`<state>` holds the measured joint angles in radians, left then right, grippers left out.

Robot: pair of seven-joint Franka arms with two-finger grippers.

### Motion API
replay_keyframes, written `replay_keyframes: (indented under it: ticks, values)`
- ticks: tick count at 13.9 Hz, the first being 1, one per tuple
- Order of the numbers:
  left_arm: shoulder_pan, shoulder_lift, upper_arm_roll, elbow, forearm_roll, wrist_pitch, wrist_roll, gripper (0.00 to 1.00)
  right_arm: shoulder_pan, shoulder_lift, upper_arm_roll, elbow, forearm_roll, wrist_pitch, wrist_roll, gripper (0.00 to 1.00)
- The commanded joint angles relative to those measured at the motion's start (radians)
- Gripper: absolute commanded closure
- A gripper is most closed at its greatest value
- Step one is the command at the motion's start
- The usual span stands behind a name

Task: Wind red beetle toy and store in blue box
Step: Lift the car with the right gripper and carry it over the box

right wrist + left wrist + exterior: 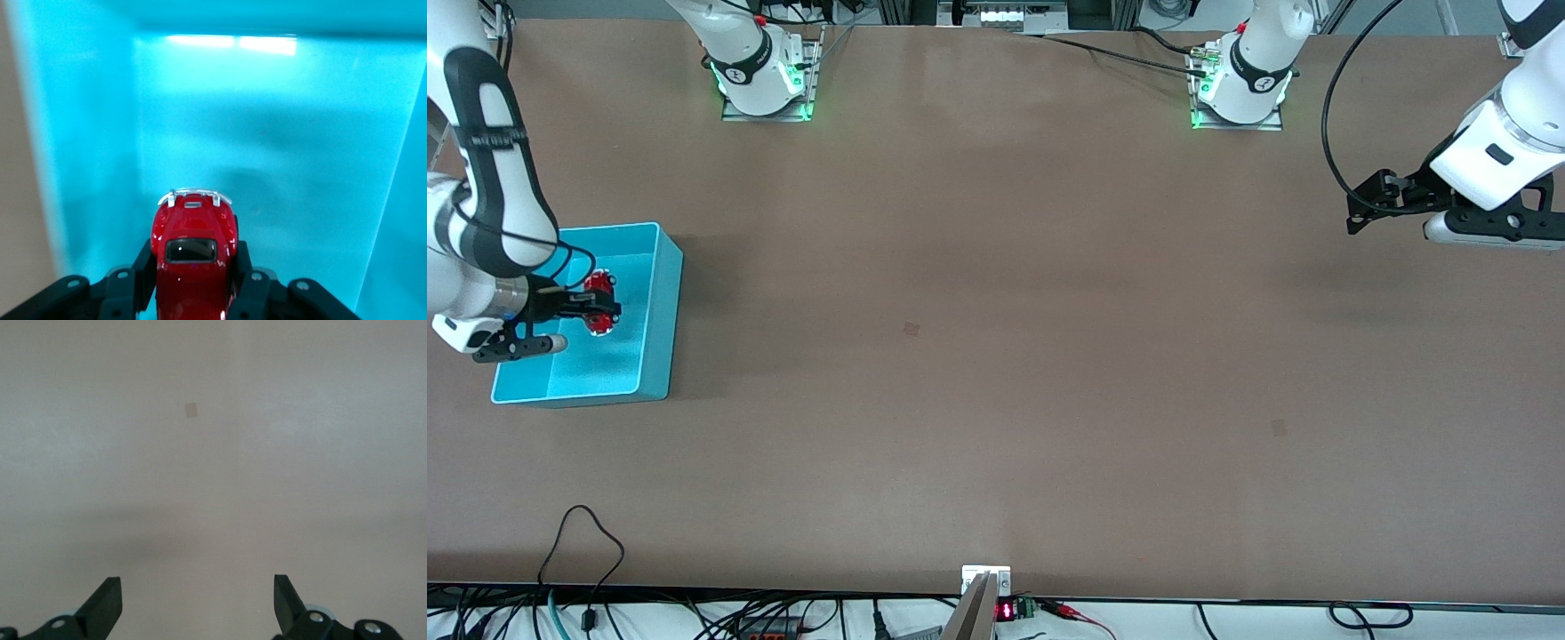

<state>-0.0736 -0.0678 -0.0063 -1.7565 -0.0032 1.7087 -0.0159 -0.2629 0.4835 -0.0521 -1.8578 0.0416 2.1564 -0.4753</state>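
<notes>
Nearest the front camera, the blue box (654,307) sits at the right arm's end of the table. Over its inside, the right gripper (596,307) pinches the red beetle toy (192,257) by its flanks. Small, light, hard and glossy, it could slip; a side grip suits it. Waiting, the left gripper (197,603) hangs spread over bare table.

The right wrist picture's lower edge is cutting off the rear of the tiny glossy red beetle toy car (192,257). In the front view, the right pincer (591,307) is covering most of it inside the light cyan-blue rectangular plastic box (656,302), whose corner toward the right arm's end is hiding under that arm.
</notes>
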Motion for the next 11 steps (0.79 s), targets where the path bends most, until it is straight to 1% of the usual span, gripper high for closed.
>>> replay_keyframes:
  ticks: [1, 4, 6, 7, 8, 9, 11]
  values:
    - [-0.003, 0.014, -0.008, 0.038, -0.012, -0.018, -0.004, 0.0, -0.035, 0.059, 0.014, 0.017, -0.016, 0.077, -0.028, 0.98]
    - [0.005, 0.017, -0.006, 0.038, -0.012, -0.02, -0.004, 0.0, -0.036, 0.079, 0.012, 0.009, -0.016, 0.106, -0.028, 0.94]
    - [0.006, 0.017, -0.006, 0.038, -0.012, -0.026, -0.004, 0.0, -0.033, 0.082, 0.012, -0.015, -0.014, 0.15, -0.017, 0.8]
    - [0.006, 0.017, -0.006, 0.038, -0.012, -0.026, -0.004, 0.0, -0.032, 0.083, 0.012, -0.032, -0.016, 0.202, -0.026, 0.57]
    - [0.006, 0.017, -0.006, 0.038, -0.012, -0.026, -0.004, 0.0, -0.029, 0.081, 0.008, -0.043, -0.017, 0.221, -0.026, 0.18]
    - [0.006, 0.017, -0.004, 0.038, -0.012, -0.027, -0.004, 0.0, -0.029, 0.079, 0.008, -0.043, -0.02, 0.223, -0.029, 0.0]
    - [0.009, 0.017, -0.006, 0.038, -0.012, -0.027, -0.003, 0.0, -0.032, 0.075, 0.009, -0.043, -0.022, 0.214, -0.029, 0.0]
